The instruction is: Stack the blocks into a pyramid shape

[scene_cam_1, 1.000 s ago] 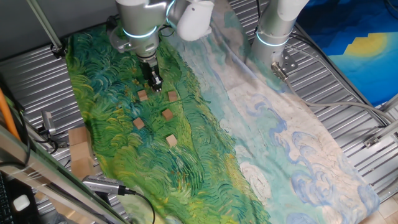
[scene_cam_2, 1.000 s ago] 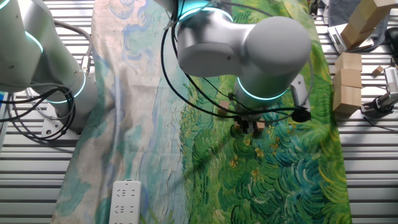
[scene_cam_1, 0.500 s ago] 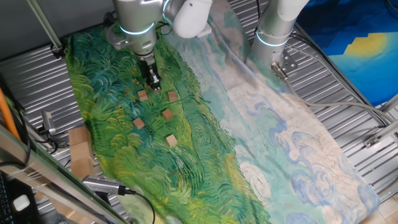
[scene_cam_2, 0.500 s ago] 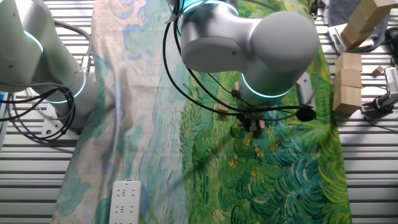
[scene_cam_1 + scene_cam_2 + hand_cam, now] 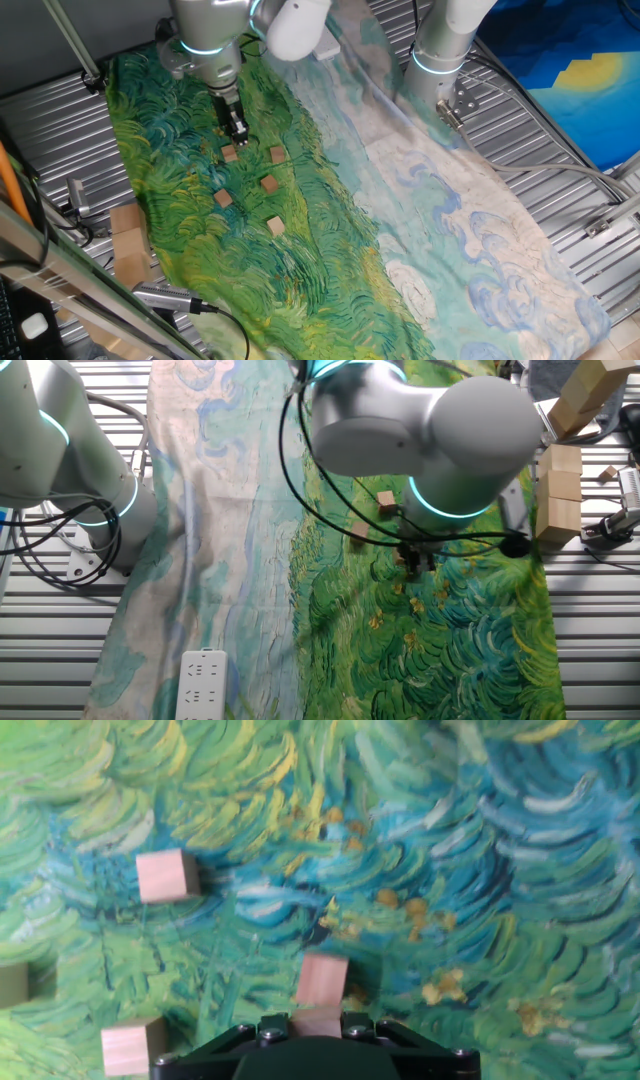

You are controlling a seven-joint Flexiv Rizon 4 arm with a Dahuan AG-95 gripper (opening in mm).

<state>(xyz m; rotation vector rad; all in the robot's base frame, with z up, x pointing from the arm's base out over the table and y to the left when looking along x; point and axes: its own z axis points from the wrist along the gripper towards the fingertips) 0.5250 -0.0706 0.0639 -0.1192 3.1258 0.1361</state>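
Gripping one wooden block point(image 5: 321, 982), gripper point(image 5: 238, 132) clenched, above the painted cloth point(image 5: 180, 110).

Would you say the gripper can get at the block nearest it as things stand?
Probably yes: the gripper hangs right beside that block, nothing lies between them, and the other blocks sit well apart on the cloth.
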